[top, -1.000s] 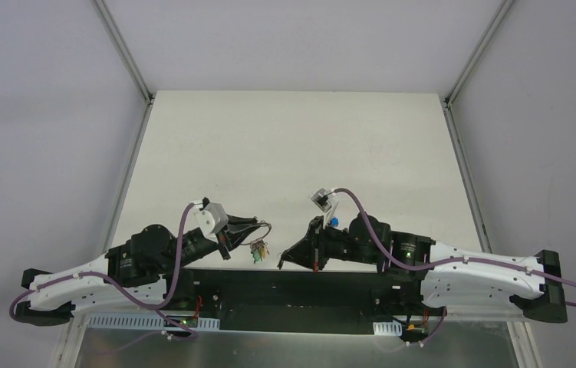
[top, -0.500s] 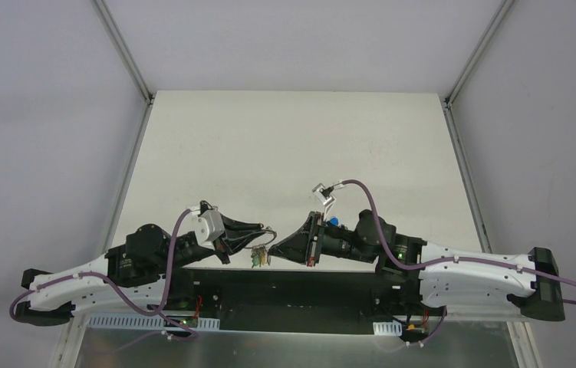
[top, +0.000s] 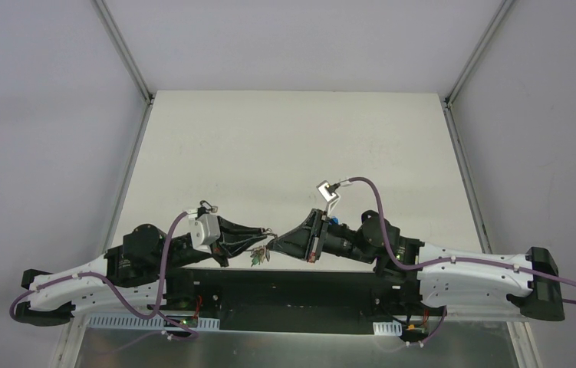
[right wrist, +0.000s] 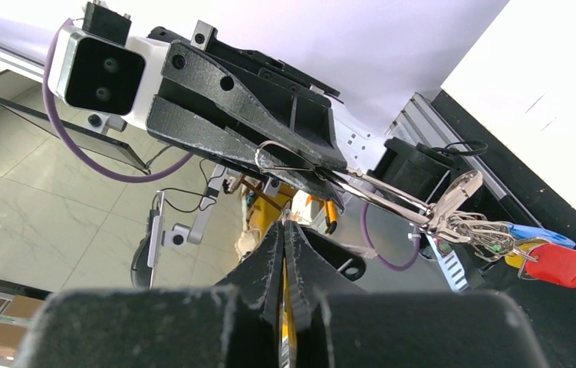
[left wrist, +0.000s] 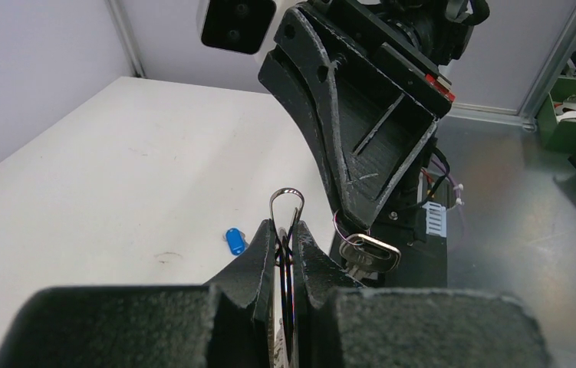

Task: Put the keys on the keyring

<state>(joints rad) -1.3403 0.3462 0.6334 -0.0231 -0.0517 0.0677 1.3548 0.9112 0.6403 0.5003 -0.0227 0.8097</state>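
Note:
My left gripper (top: 265,232) is shut on the keyring (left wrist: 287,201), a silver wire clip whose loop sticks up between its fingertips (left wrist: 284,230). A bunch of keys with coloured caps (top: 257,257) hangs from it; in the right wrist view the bunch (right wrist: 492,238) shows a red cap (right wrist: 561,264). My right gripper (top: 271,245) is shut on a small silver key (left wrist: 369,257), tip to tip with the left gripper; I cannot tell its head colour. Only the key's thin edge shows between the right fingertips (right wrist: 284,226). A small blue thing (left wrist: 234,241) lies on the table, also in the top view (top: 333,221).
Both grippers are raised above the near edge of the white table (top: 292,153), over the black base bar (top: 300,287). Grey walls and metal frame posts (top: 123,54) bound the table at the sides and back.
My right gripper has swung left with the key and my left gripper has shifted a little with the keyring. Their tips, apart a second ago, now meet.

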